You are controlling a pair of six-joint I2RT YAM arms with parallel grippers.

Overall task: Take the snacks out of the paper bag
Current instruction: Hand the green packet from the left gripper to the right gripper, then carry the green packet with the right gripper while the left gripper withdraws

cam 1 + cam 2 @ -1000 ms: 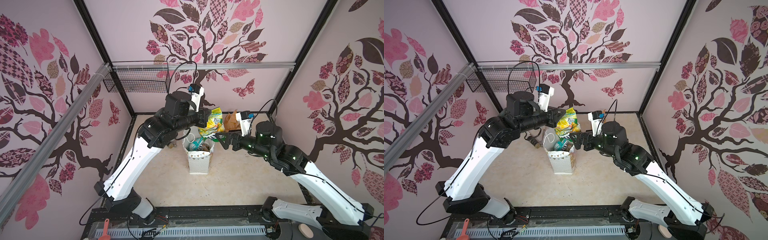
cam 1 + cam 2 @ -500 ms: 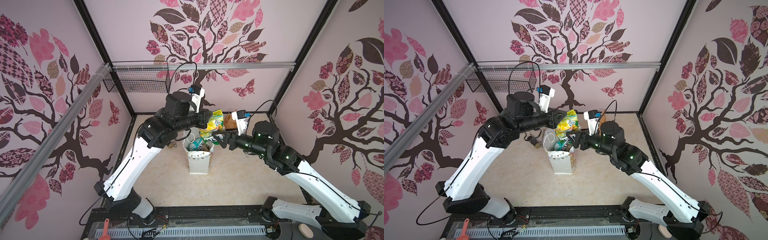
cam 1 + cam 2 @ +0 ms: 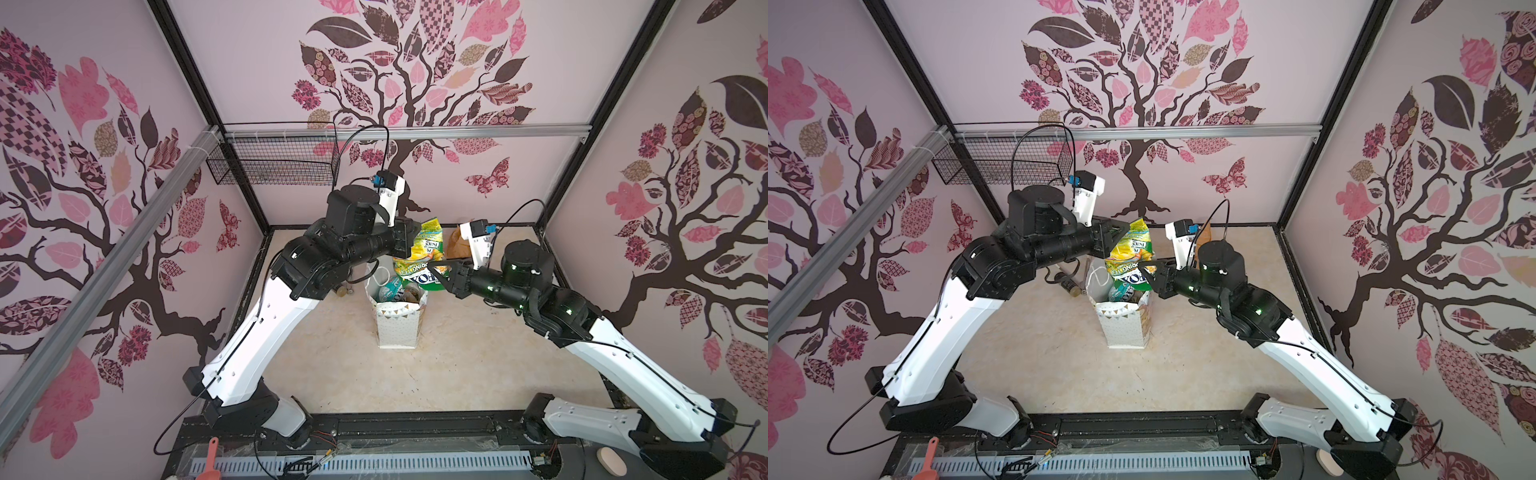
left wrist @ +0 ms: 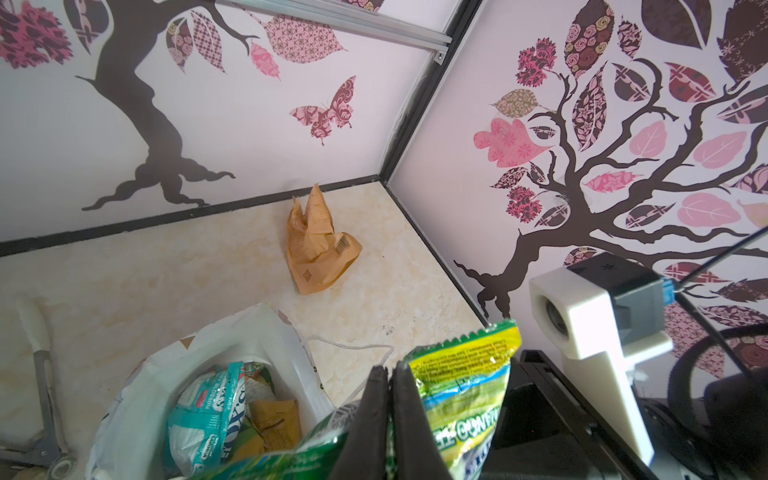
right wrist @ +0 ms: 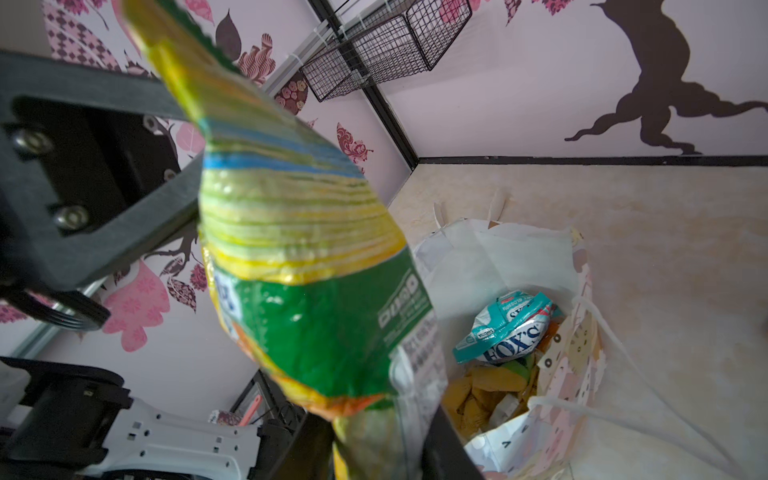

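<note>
**Plainly: one packet aloft, gripped from one side, the other gripper closing**

The green-and-yellow packet (image 3: 420,254) hung in the air above the open mouth of the paper bag (image 3: 397,332). The left gripper (image 4: 386,376) held the packet's upper part. Its jaws were almost together, with a sliver of green film showing between them. The right gripper (image 3: 436,272) stood on the opposite side, its jaws closing on the lower part of the same packet. The right wrist view showed the packet passing between both of its fingers.

The bag stood upright near the middle of the table (image 3: 457,374). Inside it, a teal packet (image 5: 505,328) lay on top of yellowish wrappers that could not be told apart. A crumpled brown paper (image 4: 320,245) lay on the table near the back right corner, well apart from the bag.
</note>
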